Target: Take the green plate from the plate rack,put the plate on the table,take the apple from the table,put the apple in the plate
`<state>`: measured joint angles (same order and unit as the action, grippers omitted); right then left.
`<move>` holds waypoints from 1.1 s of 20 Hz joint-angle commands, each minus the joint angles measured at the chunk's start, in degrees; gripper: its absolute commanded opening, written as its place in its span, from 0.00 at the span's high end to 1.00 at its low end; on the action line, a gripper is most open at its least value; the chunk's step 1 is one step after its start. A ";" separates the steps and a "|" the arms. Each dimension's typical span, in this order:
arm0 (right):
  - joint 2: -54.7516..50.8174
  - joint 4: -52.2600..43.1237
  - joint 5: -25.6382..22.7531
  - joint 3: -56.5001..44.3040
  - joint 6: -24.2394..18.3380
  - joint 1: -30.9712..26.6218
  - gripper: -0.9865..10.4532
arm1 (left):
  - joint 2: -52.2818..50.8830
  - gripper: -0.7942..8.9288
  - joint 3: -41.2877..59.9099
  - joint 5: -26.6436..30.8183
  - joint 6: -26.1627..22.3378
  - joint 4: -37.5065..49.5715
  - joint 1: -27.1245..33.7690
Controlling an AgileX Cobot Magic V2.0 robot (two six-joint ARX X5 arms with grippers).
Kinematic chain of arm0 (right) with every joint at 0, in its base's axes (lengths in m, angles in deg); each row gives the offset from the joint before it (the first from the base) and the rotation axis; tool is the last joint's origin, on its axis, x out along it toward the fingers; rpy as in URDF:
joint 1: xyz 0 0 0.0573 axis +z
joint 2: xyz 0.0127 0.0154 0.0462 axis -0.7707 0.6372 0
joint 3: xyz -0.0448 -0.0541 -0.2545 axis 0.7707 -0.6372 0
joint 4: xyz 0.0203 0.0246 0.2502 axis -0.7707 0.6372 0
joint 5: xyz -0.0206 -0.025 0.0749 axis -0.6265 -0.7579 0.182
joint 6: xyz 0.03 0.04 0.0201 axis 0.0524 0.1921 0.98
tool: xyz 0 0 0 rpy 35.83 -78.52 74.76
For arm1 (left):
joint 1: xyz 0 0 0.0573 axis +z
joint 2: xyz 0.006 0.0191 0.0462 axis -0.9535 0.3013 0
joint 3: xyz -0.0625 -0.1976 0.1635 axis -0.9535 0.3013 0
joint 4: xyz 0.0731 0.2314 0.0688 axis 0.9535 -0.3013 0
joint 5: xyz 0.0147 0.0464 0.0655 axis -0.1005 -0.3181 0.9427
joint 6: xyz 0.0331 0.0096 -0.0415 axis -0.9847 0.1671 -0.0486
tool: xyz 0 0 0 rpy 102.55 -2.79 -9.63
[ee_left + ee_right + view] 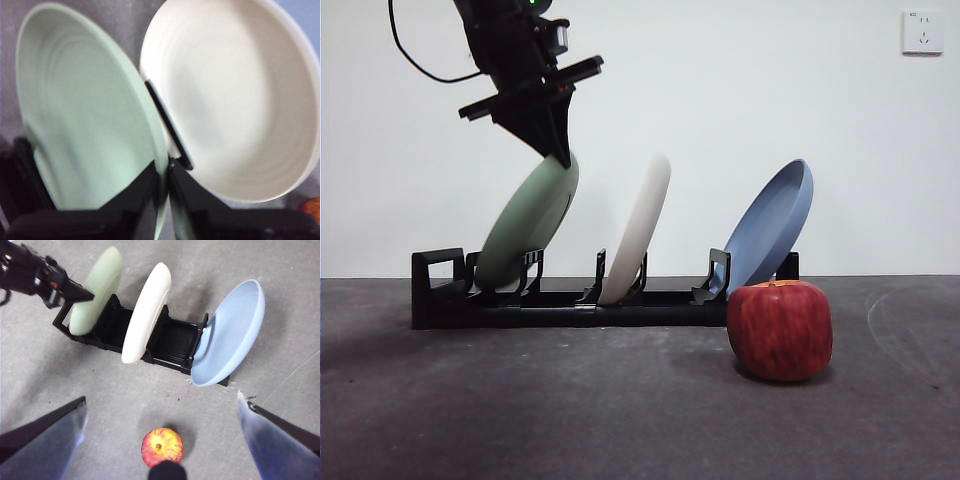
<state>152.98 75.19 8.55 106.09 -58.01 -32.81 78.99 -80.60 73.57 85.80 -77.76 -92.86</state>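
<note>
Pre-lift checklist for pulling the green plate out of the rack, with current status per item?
1. Left pincer on the green plate: ok, jaws pinch its top rim.
2. Green plate seated: ok, it leans in the end slot of the plate rack, not yet lifted.
3. Gap to the cream-white plate: ok, front view shows clear space between them.
4. Landing spot on the table: ok, bare surface in front of the rack.
5. Apple out of the way: ok, it sits by the blue plate end.
6. Right pincer: ok, open, high over the apple.
</note>
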 commanded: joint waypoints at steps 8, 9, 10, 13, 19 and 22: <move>0.22 -0.35 -0.20 0.26 0.20 0.07 0.48 | 0.09 0.93 -34.38 -8.66 -1.33 -15.50 -2.95; 0.22 -0.50 -0.20 0.26 0.20 0.07 0.48 | 0.02 0.93 -37.68 -9.64 -1.31 -15.58 -3.87; 0.22 -0.92 -0.22 0.26 0.17 0.07 0.48 | -1.01 0.93 -40.76 -10.45 -1.27 -15.58 -5.22; 0.22 -1.25 -0.22 0.26 0.15 0.07 0.48 | -5.73 0.93 -42.99 -9.81 -2.47 -15.91 -9.73; 0.22 -1.18 -0.24 0.26 -0.04 0.07 0.48 | -15.67 0.93 -39.87 6.25 -7.06 -16.22 -23.58; 0.22 -0.98 -0.24 0.26 -0.04 0.04 0.48 | -23.26 0.93 -26.88 16.37 -8.11 -16.22 -31.23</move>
<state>152.98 74.38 8.55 106.09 -58.04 -32.81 56.08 -109.43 88.82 79.16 -93.65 -123.60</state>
